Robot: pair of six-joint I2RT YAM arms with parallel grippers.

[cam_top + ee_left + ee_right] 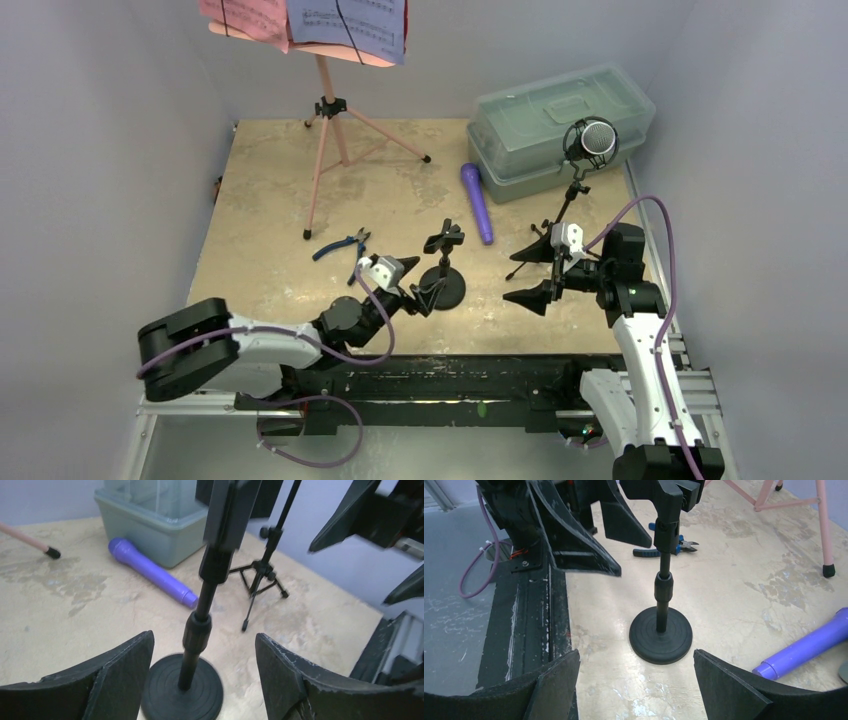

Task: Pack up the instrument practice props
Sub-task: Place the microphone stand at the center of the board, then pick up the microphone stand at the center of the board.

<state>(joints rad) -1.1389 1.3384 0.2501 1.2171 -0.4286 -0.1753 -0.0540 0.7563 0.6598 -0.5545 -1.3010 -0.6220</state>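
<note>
Nothing packed yet: pink rack (325, 110) w/ sheets (345, 20) up, purple mic (477, 203) on tabletop (270, 200), silver-headed mic (592, 140) on its tripod support (261, 572), box (560, 125) lid shut. L gripper (202, 645) wide open, empty, just short of round-base mic support (442, 288); R gripper (636, 665) open, empty too.

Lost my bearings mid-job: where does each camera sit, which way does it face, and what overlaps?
Top external: above and behind the bases, looking down the table; left arm and right arm show.
Left wrist: low, facing the translucent greenish plastic box; own fingers just short of the black round-based mic stand.
Right wrist: low, facing pink tripod legs and blue-handled pliers; own fingers below.
Shared by all: that stand, purple microphone.
</note>
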